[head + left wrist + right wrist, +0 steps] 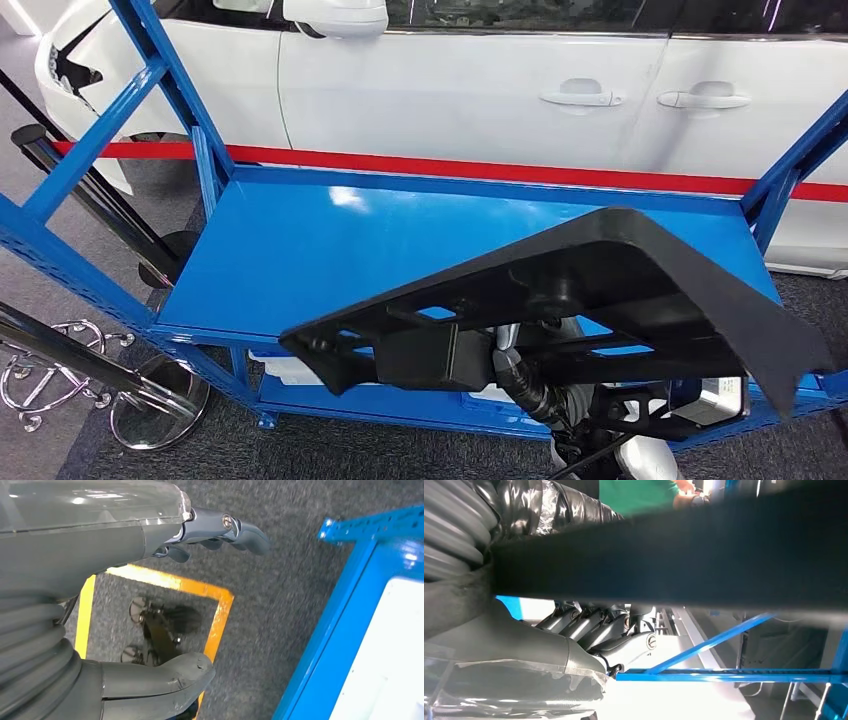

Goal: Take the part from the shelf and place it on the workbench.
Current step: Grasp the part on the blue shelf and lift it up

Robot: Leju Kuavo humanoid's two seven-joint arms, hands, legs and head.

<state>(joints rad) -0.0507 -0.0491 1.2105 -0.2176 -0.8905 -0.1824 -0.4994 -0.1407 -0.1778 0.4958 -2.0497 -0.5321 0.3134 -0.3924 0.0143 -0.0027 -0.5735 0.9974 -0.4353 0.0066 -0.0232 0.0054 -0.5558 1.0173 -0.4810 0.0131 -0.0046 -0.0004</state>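
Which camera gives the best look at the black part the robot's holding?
The head view: the black part shows its whole outline above the blue shelf. The right wrist view catches a blurred dark band beside the right hand.

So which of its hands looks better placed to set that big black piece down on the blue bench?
The right hand: it already holds the black part from beneath, over the blue workbench. The left hand hangs open above the carpet, beside the frame.

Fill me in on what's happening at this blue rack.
The robot's right hand holds a large black plastic part from below, over the blue shelf in front of a white car. The left hand hangs open over grey carpet, holding nothing. The part is not set down yet.
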